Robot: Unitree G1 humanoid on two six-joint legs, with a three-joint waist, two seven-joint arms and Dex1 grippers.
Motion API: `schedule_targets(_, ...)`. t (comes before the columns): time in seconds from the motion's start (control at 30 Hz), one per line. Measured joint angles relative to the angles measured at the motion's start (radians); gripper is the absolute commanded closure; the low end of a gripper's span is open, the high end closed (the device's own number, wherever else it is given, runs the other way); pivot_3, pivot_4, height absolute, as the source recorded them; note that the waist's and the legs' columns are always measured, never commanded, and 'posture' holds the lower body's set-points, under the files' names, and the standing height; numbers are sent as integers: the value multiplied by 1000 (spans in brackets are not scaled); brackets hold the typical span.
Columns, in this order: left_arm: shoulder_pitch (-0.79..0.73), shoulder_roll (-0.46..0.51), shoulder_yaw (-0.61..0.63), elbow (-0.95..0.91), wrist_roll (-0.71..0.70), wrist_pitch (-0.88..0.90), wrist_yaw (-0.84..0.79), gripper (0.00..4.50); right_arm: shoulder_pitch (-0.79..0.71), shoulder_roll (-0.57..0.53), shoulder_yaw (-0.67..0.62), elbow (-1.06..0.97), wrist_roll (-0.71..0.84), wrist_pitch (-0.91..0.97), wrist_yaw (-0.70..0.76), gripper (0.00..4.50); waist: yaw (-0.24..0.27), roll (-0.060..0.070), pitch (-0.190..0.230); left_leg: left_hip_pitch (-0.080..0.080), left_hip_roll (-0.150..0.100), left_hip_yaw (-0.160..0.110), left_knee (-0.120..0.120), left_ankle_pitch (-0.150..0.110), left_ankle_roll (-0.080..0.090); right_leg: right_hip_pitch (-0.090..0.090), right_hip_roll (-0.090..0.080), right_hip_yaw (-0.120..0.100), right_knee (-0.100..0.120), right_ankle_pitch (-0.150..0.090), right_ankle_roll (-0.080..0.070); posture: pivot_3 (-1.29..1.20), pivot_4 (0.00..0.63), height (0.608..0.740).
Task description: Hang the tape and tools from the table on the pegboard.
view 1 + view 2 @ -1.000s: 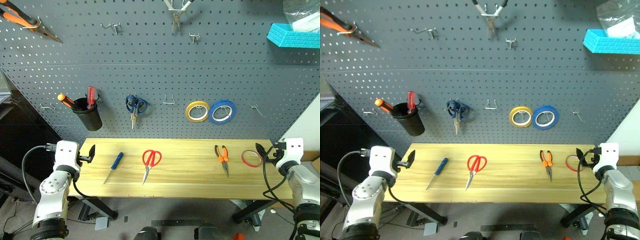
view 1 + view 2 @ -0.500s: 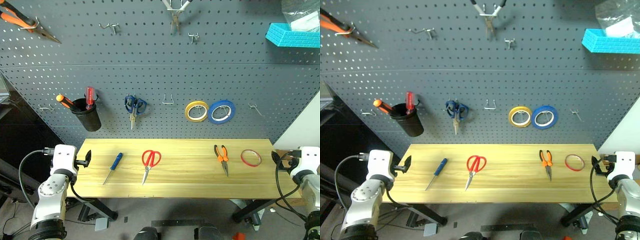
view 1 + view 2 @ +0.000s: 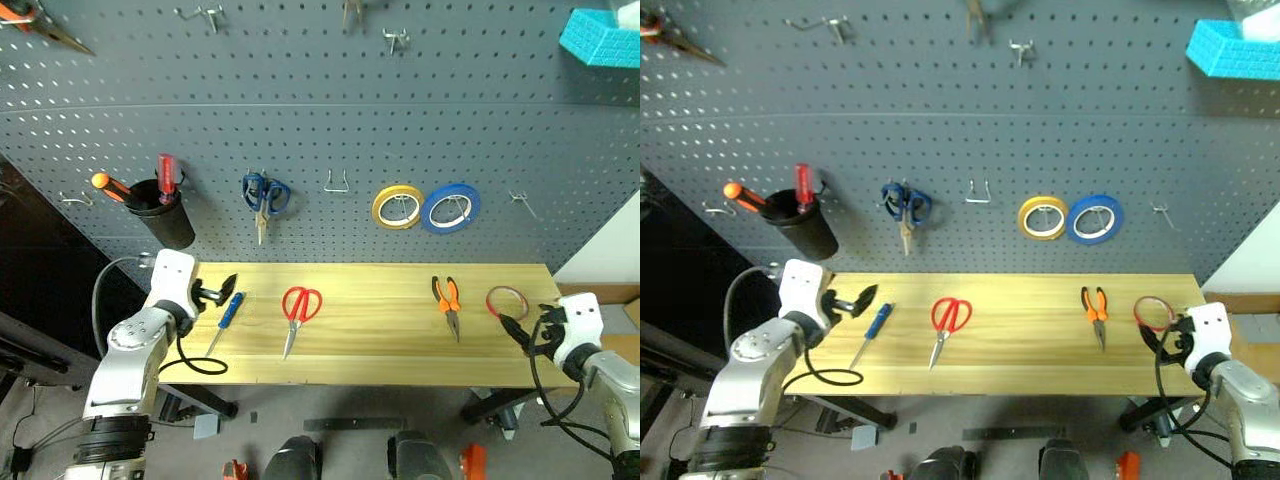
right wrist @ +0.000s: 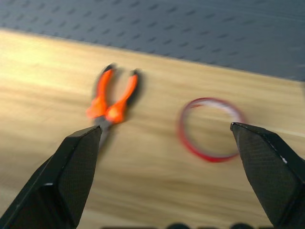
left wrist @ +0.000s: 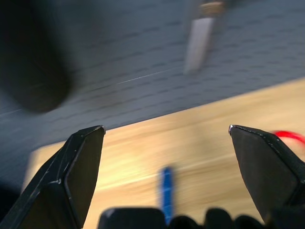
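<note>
On the pale wooden table (image 3: 370,335), from left to right, lie a blue-handled screwdriver (image 3: 228,318), red-looped scissors (image 3: 298,310), orange-and-black pliers (image 3: 447,300) and a thin red ring of tape (image 3: 507,300). The dark grey pegboard (image 3: 330,110) rises behind them. My left gripper (image 3: 222,290) hovers open over the table's left end, just left of the screwdriver (image 5: 166,191). My right gripper (image 3: 515,330) is open at the table's right end, close in front of the tape (image 4: 209,129), with the pliers (image 4: 112,102) beside it. Neither holds anything.
On the pegboard hang a black cup (image 3: 165,215) with two screwdrivers, blue-looped scissors (image 3: 262,195), a yellow roll (image 3: 397,207) and a blue roll (image 3: 448,207). Bare hooks (image 3: 337,182) sit between them, and another hook (image 3: 518,200) is at the right. A turquoise bin (image 3: 600,40) is top right.
The camera has tilted down. My left gripper has swung right over the table's end, close to the screwdriver. My right gripper drew back off the table's end, then came in again near the tape.
</note>
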Motion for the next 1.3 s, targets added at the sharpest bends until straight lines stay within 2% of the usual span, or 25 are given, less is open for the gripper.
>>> schedule_targets(0.17, -54, 47, -143, -117, -46, 55, -202, 13, -111, -14, 61, -11, -22, 71, 2, 0, -20, -4, 39, -6, 7, 2, 1, 0, 1, -6, 0, 1, 0, 1, -1, -164, 261, 740)
schedule_targets(0.27, -117, 64, -218, -149, -53, 59, -295, 13, -223, -30, 87, 76, -49, 94, 3, 0, -27, -5, 57, -14, 9, 3, 2, 0, 1, -13, 2, 0, 0, 3, -5, -174, 273, 740)
schedule_targets(0.53, -233, 40, -326, -161, -68, 60, -425, 13, -535, -41, 194, 548, -175, 91, 19, 0, -52, -7, 87, -22, 13, 6, 2, 0, 0, -21, 5, 0, -1, 5, -6, -156, 301, 740)
schedule_targets(0.63, -249, 22, -348, -161, -61, 48, -434, 13, -640, -38, 236, 766, -226, 9, 46, 0, -55, -8, 95, -31, 13, 8, 5, 1, -2, -30, 5, 0, 1, 5, -6, -139, 302, 740)
schedule_targets(0.8, -252, 10, -382, -161, -39, 39, -435, 13, -763, -30, 282, 1031, -295, -98, 85, 0, -55, -8, 107, -33, 13, 9, 8, 1, -3, -31, 5, 0, 2, 6, -5, -121, 302, 740)
schedule_targets(0.9, -252, 6, -387, -163, -36, 36, -436, 0, -811, -21, 295, 1117, -326, -128, 104, 601, -55, -8, 109, -34, 13, 9, 11, 1, -2, -31, 5, 0, 2, 7, -4, -107, 299, 740)
schedule_targets(1.27, -255, 2, -388, -199, -71, 71, -482, 0, -868, -5, 329, 1196, -400, -134, 159, 4465, -52, -8, 109, -35, 14, 9, 17, 0, 0, -30, 7, 1, 2, 12, -3, -100, 301, 740)
schedule_targets(1.3, -255, 2, -388, -199, -74, 74, -484, 0, -868, -5, 329, 1198, -401, -133, 158, 4487, -52, -8, 109, -35, 14, 9, 17, 0, 0, -30, 7, 1, 2, 12, -3, -96, 309, 740)
